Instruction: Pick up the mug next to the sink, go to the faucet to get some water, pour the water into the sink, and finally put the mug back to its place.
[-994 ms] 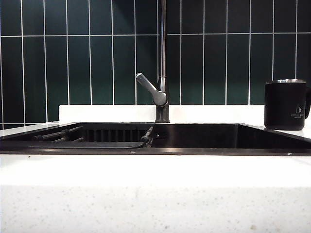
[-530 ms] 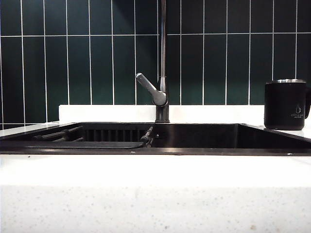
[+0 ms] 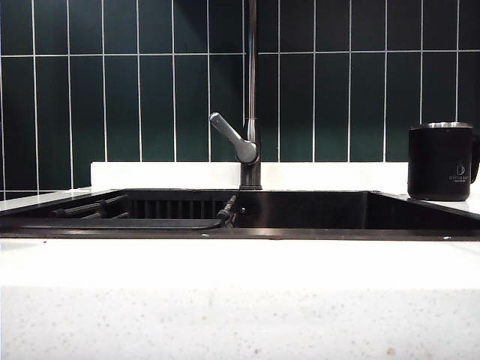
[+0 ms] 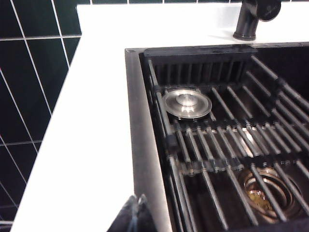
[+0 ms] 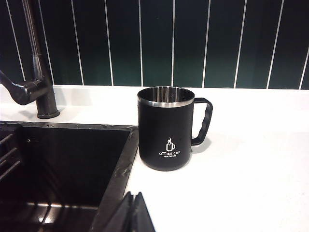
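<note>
Matte black mug [image 5: 166, 129] stands upright on white speckled counter [image 5: 251, 183], just beside the sink [image 5: 67, 164] edge, handle facing away from the basin. Left end effector [image 4: 136, 215] clenched, empty, by the sink's left edge; right end effector [image 5: 133, 212] clenched, empty, near the mug. Risk: a closed approach could nudge the mug into the basin; smooth wall may slip. Dark green tiled wall behind faucet [image 3: 251, 97]

"OFFICE CUP" on the black mug [image 5: 166, 129]
</note>
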Action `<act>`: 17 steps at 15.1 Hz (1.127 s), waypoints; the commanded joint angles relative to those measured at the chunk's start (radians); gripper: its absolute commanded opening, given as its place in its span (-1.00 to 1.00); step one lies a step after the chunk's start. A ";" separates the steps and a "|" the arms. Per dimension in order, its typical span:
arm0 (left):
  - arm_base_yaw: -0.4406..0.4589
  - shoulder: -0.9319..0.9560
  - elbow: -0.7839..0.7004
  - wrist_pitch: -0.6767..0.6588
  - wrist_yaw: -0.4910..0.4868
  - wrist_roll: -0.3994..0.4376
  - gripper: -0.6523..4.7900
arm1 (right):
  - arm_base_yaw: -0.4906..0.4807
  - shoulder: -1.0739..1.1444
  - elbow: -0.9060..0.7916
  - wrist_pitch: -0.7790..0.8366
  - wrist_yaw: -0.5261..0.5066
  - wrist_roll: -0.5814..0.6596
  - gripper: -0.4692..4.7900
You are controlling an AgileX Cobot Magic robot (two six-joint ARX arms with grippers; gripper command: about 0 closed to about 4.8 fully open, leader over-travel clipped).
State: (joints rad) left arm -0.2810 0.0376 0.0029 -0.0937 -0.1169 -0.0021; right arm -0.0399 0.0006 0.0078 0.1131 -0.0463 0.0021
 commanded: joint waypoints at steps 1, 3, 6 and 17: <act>0.019 -0.032 0.004 0.032 -0.002 -0.006 -0.78 | 0.000 -0.003 0.003 0.010 0.000 -0.003 -0.84; 0.053 -0.031 0.004 0.065 0.022 -0.006 -0.78 | 0.000 -0.003 0.003 0.011 0.000 -0.003 -0.84; 0.129 -0.031 0.005 0.121 0.085 -0.005 -0.78 | 0.000 -0.003 0.003 0.010 0.000 -0.003 -0.84; 0.246 -0.031 0.005 0.229 0.148 0.002 -0.78 | 0.000 -0.003 0.003 0.010 0.000 -0.003 -0.84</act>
State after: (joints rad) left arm -0.0391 0.0067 0.0032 0.1173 0.0132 -0.0010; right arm -0.0399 0.0006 0.0078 0.1131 -0.0467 0.0021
